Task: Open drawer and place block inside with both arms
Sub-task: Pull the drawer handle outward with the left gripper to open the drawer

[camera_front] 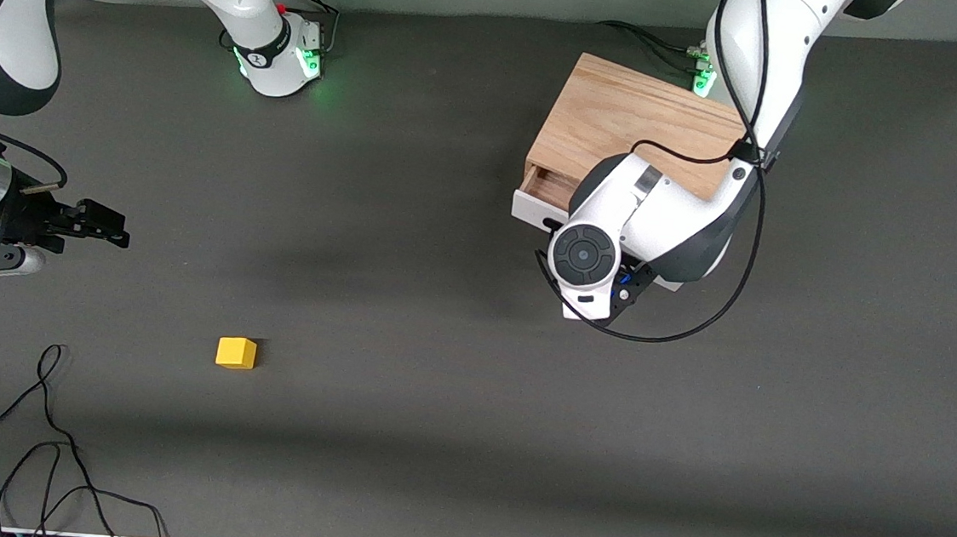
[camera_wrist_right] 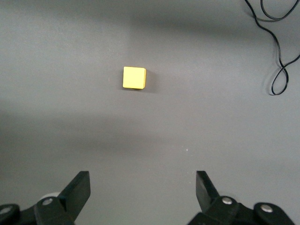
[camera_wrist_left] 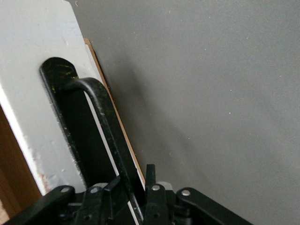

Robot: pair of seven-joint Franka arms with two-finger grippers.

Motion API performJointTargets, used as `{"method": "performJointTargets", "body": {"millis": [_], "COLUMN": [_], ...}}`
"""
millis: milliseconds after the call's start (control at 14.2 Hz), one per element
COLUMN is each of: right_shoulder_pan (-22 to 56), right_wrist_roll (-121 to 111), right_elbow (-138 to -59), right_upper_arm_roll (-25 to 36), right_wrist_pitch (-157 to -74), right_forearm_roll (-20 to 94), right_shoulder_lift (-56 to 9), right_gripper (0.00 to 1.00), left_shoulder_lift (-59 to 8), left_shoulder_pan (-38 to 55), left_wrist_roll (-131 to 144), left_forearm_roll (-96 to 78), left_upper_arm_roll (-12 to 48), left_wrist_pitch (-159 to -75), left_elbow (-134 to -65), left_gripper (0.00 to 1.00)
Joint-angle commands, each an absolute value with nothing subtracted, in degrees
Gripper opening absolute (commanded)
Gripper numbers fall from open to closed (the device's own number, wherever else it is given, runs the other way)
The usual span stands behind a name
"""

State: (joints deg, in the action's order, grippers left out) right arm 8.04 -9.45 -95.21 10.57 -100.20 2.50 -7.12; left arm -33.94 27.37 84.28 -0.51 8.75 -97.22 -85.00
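Observation:
The light oak box (camera_front: pixel 635 123) stands near the left arm's base. Its drawer (camera_front: pixel 534 211) is pulled out a little, showing a strip of wooden interior. My left gripper (camera_wrist_left: pixel 130 180) is shut on the drawer's black bar handle (camera_wrist_left: pixel 105 122), one finger on each side; in the front view the wrist hides it. The yellow block (camera_front: pixel 236 353) lies on the grey table toward the right arm's end, nearer the front camera than the box. My right gripper (camera_front: pixel 106 226) hangs open and empty over bare table, apart from the block, which also shows in the right wrist view (camera_wrist_right: pixel 134 78).
Loose black cables (camera_front: pixel 46 439) lie on the table at the right arm's end, nearer the front camera than the block, and show in the right wrist view (camera_wrist_right: pixel 276 51). The left arm's cable (camera_front: pixel 696 320) loops down beside the drawer.

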Motion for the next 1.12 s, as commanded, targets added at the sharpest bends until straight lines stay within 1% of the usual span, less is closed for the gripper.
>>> {"method": "performJointTargets", "body": {"millis": [0, 352, 1055], "right_shoulder_pan": [8.00, 8.00, 8.00], "right_wrist_roll": [-11.16, -11.25, -11.25], "right_elbow": [-95.19, -95.19, -95.19], "right_upper_arm_roll": [10.81, 10.90, 10.90], "right_wrist_pitch": [-100.72, -100.90, -100.90], "right_forearm_roll": [3.60, 3.60, 3.60], "right_shoulder_lift": [-6.94, -6.86, -6.86], "right_gripper": [1.00, 1.00, 1.00], "left_shoulder_lift": [-35.68, -36.91, -37.53], "left_shoulder_pan": [27.25, 26.54, 26.37], "left_wrist_roll": [83.32, 83.14, 83.23], "left_forearm_roll": [-0.09, 0.18, 0.88], "left_upper_arm_roll": [8.35, 8.35, 8.35], "left_wrist_pitch": [-101.51, -103.71, -108.01], "left_elbow": [-78.23, -75.06, -73.30], "left_gripper": [0.00, 0.00, 0.00]}}
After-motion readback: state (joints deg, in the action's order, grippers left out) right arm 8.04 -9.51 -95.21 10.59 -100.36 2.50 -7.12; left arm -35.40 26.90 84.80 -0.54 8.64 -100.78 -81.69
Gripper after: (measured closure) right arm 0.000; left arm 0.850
